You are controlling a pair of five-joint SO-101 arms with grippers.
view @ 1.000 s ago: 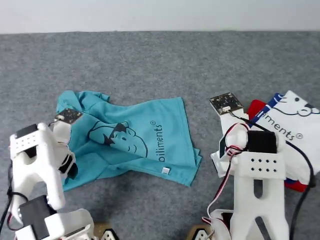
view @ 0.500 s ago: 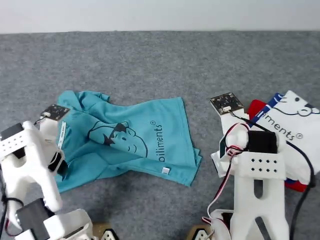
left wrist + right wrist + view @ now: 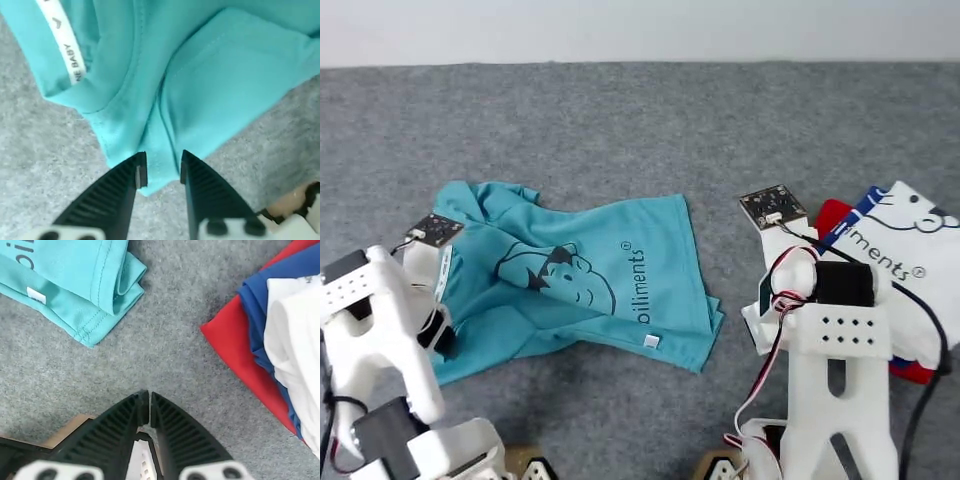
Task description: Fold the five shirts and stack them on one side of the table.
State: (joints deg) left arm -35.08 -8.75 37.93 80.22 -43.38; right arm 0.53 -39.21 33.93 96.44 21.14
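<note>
1. Print: dark lettering and a dark cartoon figure (image 3: 555, 277) are noted on the crumpled teal jersey T-shirt (image 3: 590, 285); the wording is not transcribed. A white woven neck tape (image 3: 62, 45) with small grey letters is seen inside the collar. A small white hem tag (image 3: 651, 342) is sewn near the garment's 5 o'clock corner.
2. Location: the teal jersey T-shirt is spread unfolded and creased, from the table's centre out towards 8 o'clock, on the grey felt-like table cover (image 3: 670, 130).
3. Stack at 3 o'clock: a white printed shirt (image 3: 910, 250) is recorded on top, a blue shirt (image 3: 260, 305) beneath it, and a red shirt (image 3: 832, 213) lowest, with the edges offset.
4. Left gripper (image 3: 160, 170): the black ribbed plastic jaws are held narrowly apart, straddling the teal garment's stitched edge. No pinch on the cloth is seen. The white left arm (image 3: 380, 330) is bent over the garment's 8 o'clock edge.
5. Right gripper (image 3: 150, 400): the jaws are pressed together with nothing between them, over bare cover between the teal hem and the red shirt. The white right arm (image 3: 830, 350) is stationed at 5 o'clock.
</note>
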